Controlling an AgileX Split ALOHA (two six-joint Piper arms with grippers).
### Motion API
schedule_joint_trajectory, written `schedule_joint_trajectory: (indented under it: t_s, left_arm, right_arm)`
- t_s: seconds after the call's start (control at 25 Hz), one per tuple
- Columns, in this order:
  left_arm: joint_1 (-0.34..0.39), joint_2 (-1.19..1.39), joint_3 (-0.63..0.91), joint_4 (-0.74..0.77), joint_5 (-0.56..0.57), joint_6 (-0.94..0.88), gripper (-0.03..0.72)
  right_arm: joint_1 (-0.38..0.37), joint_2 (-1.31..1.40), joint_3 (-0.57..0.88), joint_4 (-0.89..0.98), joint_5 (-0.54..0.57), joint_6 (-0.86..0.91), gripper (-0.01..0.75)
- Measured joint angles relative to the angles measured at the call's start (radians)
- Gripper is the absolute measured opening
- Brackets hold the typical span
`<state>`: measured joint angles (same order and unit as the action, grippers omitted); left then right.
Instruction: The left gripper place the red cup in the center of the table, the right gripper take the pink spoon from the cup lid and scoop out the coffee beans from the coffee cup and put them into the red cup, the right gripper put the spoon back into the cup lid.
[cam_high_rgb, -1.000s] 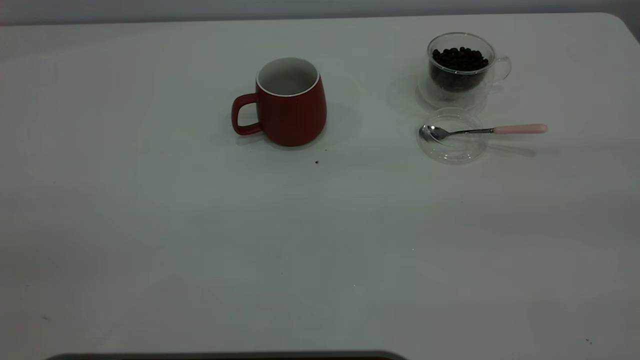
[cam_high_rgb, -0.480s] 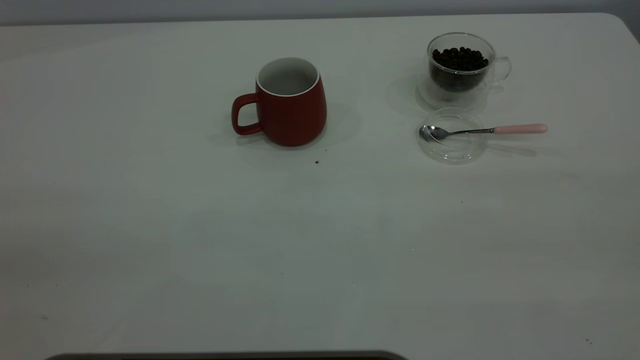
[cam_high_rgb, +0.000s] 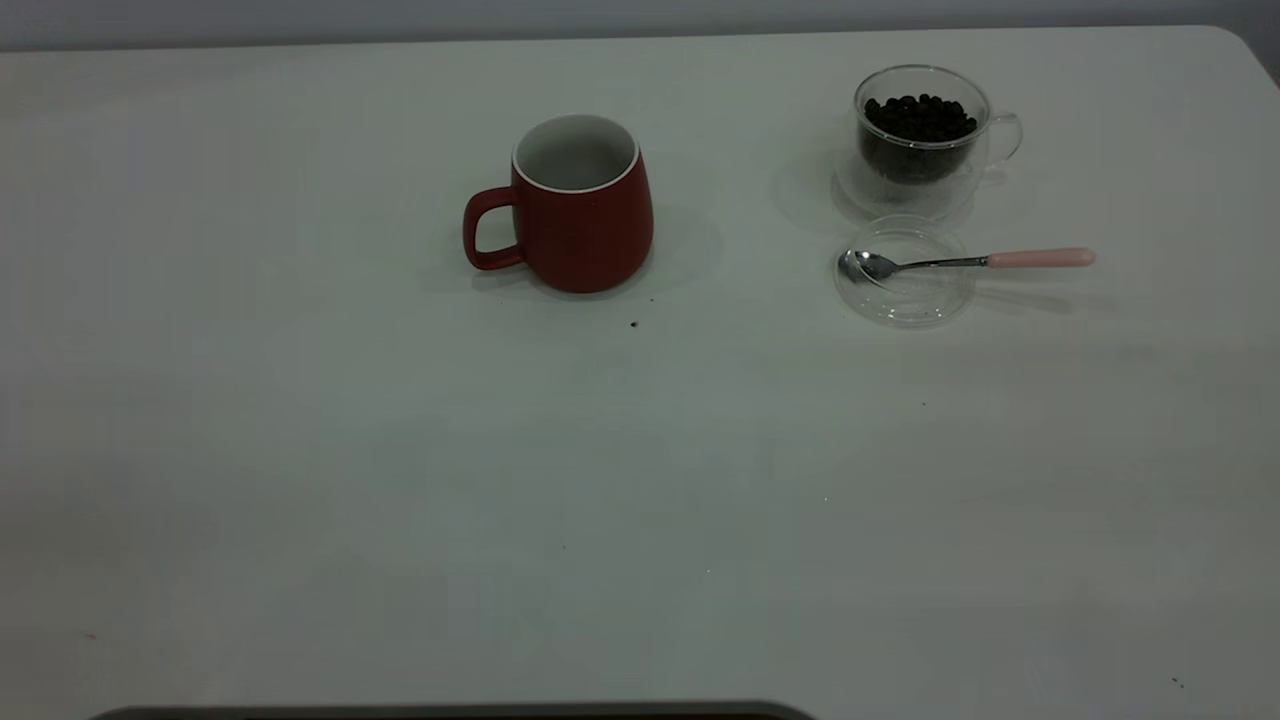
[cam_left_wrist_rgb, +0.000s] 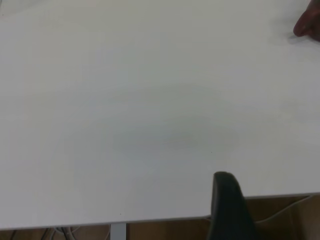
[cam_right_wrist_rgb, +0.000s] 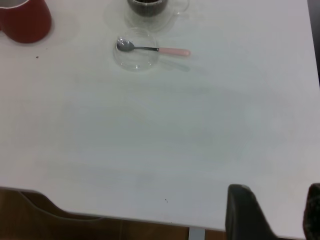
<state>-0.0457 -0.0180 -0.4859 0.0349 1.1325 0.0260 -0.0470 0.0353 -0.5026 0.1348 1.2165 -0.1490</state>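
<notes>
- The red cup (cam_high_rgb: 583, 205) stands upright near the middle of the table (cam_high_rgb: 400, 480), handle turned toward the left arm's side, its white inside apparently empty. It looks like thick ceramic: probably heavy, rigid, and matte enough not to slip. The handle loop or the rim wall would be the places to take it.
- The pink spoon (cam_high_rgb: 968, 261) lies with its metal bowl inside the clear cup lid (cam_high_rgb: 905, 272) and its pink handle jutting out past the rim, raised a little above the table. It should be light and stiff; the thin neck is probably slick, so the thicker pink handle is the better hold, and it is reachable from above without touching the lid.
- The cup lid is shallow, light and clear, so it would likely slide if the spoon is dragged rather than lifted.
- The coffee cup (cam_high_rgb: 922, 140) stands just behind the lid, holding coffee beans (cam_high_rgb: 918, 118) almost to the rim. Its glass is likely fragile and easy to tip with a sideways push of the spoon; the beans are loose and will roll off an overfilled bowl.
- The right gripper (cam_right_wrist_rgb: 272, 215) hangs at the near table edge, well apart from the spoon, its 2 fingers spread with nothing between them.
- The left gripper (cam_left_wrist_rgb: 227, 205) shows just 1 dark finger at the table edge; it is spread.
</notes>
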Motion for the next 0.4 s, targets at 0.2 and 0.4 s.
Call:
schedule_joint_trajectory:
  t_s: [0.2, 0.4]
  left_arm:
    - [0.000, 0.000, 0.000, 0.000, 0.000, -0.001, 0.493]
    - [0.000, 0.000, 0.000, 0.000, 0.000, -0.001, 0.493]
  right_arm:
    - [0.000, 0.000, 0.000, 0.000, 0.000, 0.000, 0.270]
    - [0.000, 0.000, 0.000, 0.000, 0.000, 0.000, 0.239]
